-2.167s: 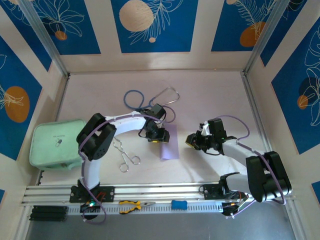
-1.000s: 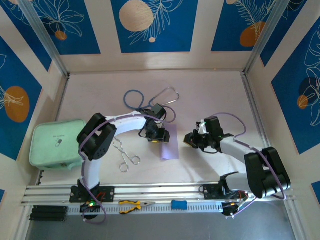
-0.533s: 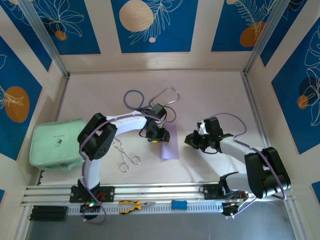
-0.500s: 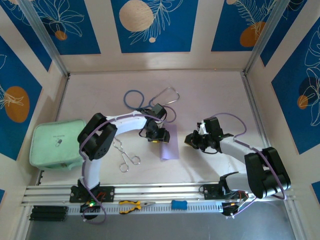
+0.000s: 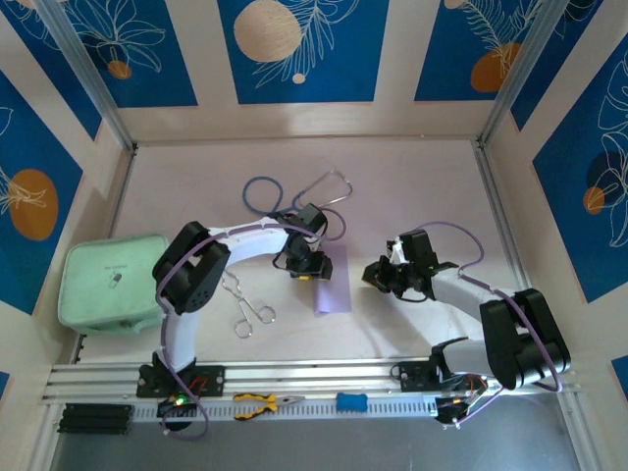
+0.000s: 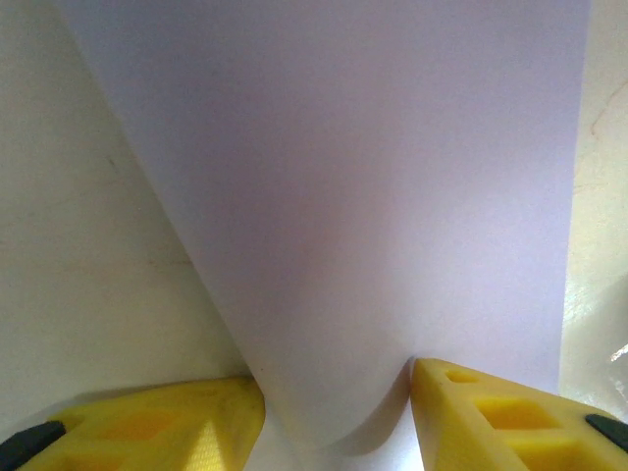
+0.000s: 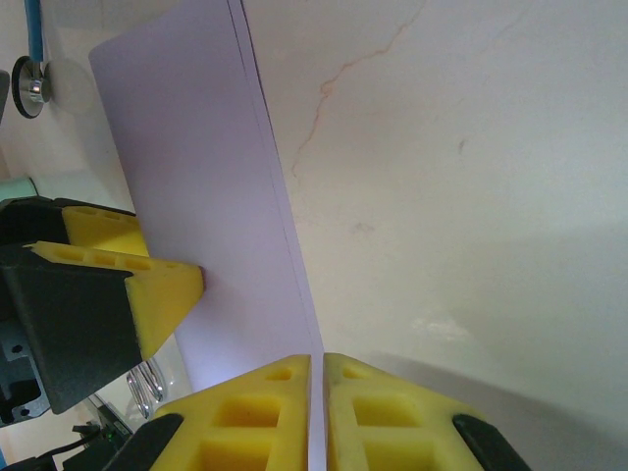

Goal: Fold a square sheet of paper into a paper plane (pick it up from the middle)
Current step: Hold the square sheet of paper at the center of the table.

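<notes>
Pale table (image 5: 422, 186) boxed in by blue floral wall panels (image 5: 294, 49). Lilac paper sheet (image 5: 334, 285) lies mid-table, folded to a narrow strip, long axis near-to-far, double-layer edge on the right side. Mint-green pouch (image 5: 108, 283) far left by the wall, well apart. Stethoscope (image 5: 294, 196) just beyond the strip, behind the left arm. Metal forceps (image 5: 245, 304) left of the strip, near. Left gripper (image 6: 334, 388) spread, yellow fingers flanking a bowed bit of paper. Right gripper (image 7: 316, 365) pressed together at the strip's right edge; can't tell if it pinches the edge. Open table to the far right and far back.
</notes>
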Action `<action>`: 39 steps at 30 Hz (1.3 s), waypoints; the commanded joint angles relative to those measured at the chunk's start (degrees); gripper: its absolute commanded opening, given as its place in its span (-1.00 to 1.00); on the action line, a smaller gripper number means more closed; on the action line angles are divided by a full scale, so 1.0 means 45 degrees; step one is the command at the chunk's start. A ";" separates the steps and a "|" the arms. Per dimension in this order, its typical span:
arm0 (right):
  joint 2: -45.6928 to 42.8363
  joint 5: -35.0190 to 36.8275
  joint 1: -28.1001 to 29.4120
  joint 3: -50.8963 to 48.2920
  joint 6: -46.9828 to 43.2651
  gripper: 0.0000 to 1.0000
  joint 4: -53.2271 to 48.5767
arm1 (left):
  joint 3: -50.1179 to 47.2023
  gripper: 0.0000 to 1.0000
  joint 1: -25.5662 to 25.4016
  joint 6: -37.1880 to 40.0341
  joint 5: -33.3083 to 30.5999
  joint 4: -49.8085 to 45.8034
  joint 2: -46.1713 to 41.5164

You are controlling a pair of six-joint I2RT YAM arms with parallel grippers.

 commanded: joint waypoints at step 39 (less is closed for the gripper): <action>0.0142 -0.0178 -0.0013 0.0283 -0.0221 -0.73 -0.0279 | -0.0474 0.13 -0.0151 0.0009 -0.1228 0.0427 0.1494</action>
